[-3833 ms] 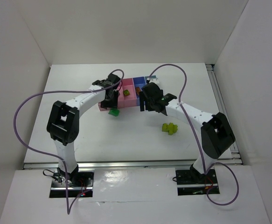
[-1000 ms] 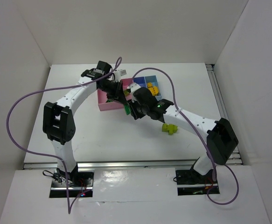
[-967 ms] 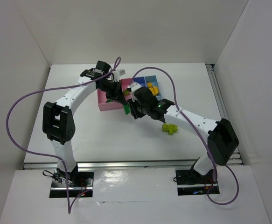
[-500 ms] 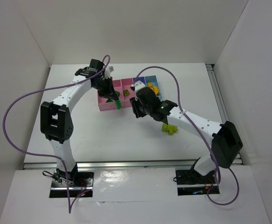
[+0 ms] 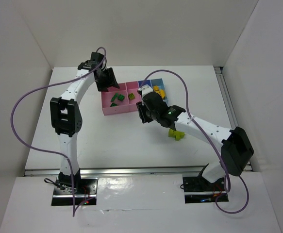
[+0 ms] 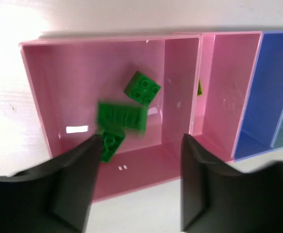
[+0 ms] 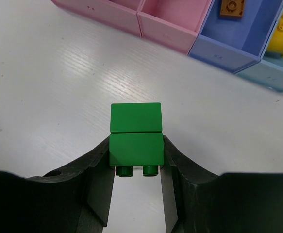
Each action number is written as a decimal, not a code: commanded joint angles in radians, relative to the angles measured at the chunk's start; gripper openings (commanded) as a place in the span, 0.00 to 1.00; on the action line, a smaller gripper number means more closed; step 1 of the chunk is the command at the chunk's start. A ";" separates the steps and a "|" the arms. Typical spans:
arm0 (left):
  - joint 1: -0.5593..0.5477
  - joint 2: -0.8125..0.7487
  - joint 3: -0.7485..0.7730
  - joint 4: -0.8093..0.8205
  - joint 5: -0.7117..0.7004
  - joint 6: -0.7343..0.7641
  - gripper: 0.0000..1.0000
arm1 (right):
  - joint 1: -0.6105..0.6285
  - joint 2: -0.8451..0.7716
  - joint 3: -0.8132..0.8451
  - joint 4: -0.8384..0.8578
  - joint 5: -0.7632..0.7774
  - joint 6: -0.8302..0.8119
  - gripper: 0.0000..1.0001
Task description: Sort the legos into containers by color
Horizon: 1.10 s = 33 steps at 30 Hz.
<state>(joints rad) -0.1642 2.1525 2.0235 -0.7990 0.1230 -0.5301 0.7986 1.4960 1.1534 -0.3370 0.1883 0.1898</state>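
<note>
My left gripper [image 6: 141, 145] stands open over the far wall of the wide pink container [image 6: 44, 97]. Three dark green legos lie in that container: one flat [image 6: 142, 88], one blurred in motion [image 6: 122, 116], one by my left finger [image 6: 109, 143]. My right gripper [image 7: 135, 145] is shut on a stack of two dark green legos [image 7: 135, 133], above the table in front of the containers. An orange-brown lego [image 7: 231, 7] lies in the blue-purple container [image 7: 219, 48]. Yellow legos [image 5: 157, 90] fill the light blue one [image 7: 270, 73].
A clump of lime green legos [image 5: 176, 133] lies on the table under my right forearm. A small olive lego [image 5: 131, 96] lies in the narrow pink container [image 6: 224, 87]. White walls close in the table on three sides. Purple cables arc over both arms.
My left gripper has swung left to the wide pink container and opened, letting go of a dark green lego into it. My right gripper has closed on its green stack.
</note>
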 commanded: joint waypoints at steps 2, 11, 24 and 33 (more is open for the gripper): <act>-0.003 0.007 0.069 -0.043 0.038 0.024 0.85 | -0.024 -0.042 0.032 0.046 -0.036 0.017 0.13; 0.020 -0.282 -0.235 0.061 0.617 0.336 0.77 | -0.200 -0.011 0.123 -0.029 -0.584 -0.018 0.13; -0.083 -0.359 -0.549 0.279 1.176 0.433 0.91 | -0.233 0.136 0.272 -0.120 -0.986 -0.058 0.13; -0.080 -0.379 -0.585 0.333 1.227 0.411 0.74 | -0.233 0.147 0.241 -0.100 -1.026 -0.035 0.13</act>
<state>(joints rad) -0.2234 1.8030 1.4490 -0.5526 1.2129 -0.1059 0.5468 1.6222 1.3838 -0.4725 -0.7834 0.1493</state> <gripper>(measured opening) 0.745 0.447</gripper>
